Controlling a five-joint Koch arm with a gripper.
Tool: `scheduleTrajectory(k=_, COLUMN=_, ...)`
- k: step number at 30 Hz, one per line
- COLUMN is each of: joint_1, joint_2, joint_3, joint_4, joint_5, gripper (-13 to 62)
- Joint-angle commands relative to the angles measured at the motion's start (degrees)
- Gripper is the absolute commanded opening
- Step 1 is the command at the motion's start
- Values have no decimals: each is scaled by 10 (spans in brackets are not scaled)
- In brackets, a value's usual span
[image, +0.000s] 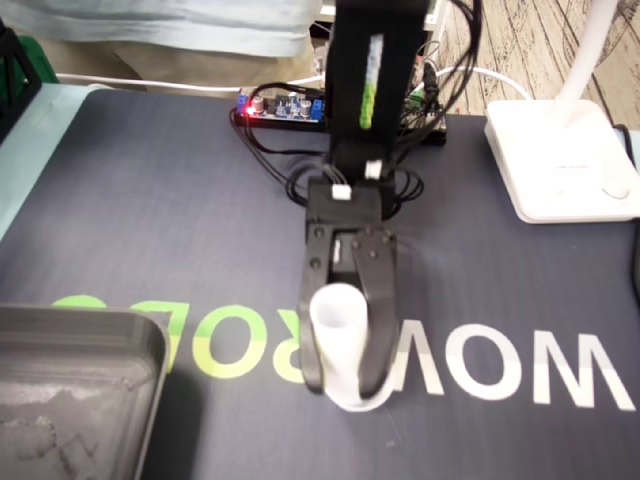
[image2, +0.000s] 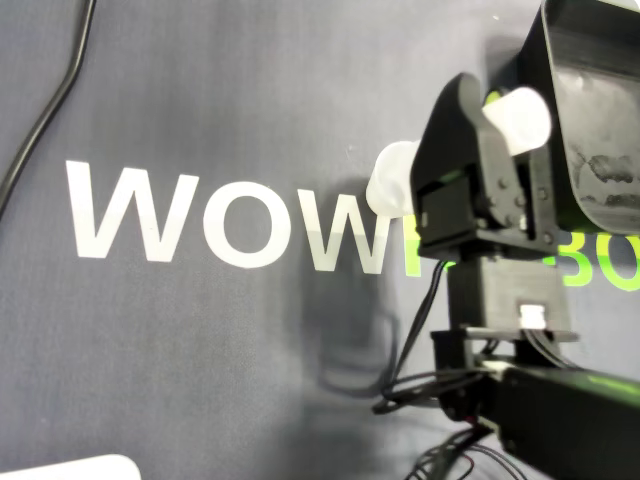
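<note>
A white tube-shaped cup (image: 338, 335) stands between the two black fingers of my gripper (image: 345, 383), which is shut on it over the white "WOW" lettering of the dark mat (image: 150, 200). Its open rim faces up toward the fixed camera, and a second white cup on the mat shows below the fingertips. I cannot tell whether the held cup touches the mat. In the overhead view the held cup (image2: 392, 185) shows right of the nearer finger and the second cup left of it, and the gripper (image2: 470, 125) hides part of both.
A grey tray (image: 75, 335) sits at the mat's front left in the fixed view; in the overhead view the tray (image2: 600, 130) is just right of the gripper. A white lamp base (image: 555, 160) stands back right. A circuit board with a red light (image: 280, 108) and cables lie behind the arm.
</note>
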Motion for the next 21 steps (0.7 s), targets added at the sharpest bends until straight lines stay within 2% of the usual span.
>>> scheduleTrajectory(k=1, joint_1=9, joint_2=83, joint_3=-20, joint_4=69, joint_5=25, gripper=11)
scheduleTrajectory(k=7, joint_1=51, joint_2=233, joint_3=-108, joint_4=325, joint_5=130, gripper=11)
scheduleTrajectory(k=15, joint_1=134, joint_2=233, joint_3=-250, joint_4=444, joint_5=251, gripper=11)
scheduleTrajectory(k=21, joint_1=209, joint_2=171, joint_3=-405, joint_4=574, joint_5=399, gripper=11)
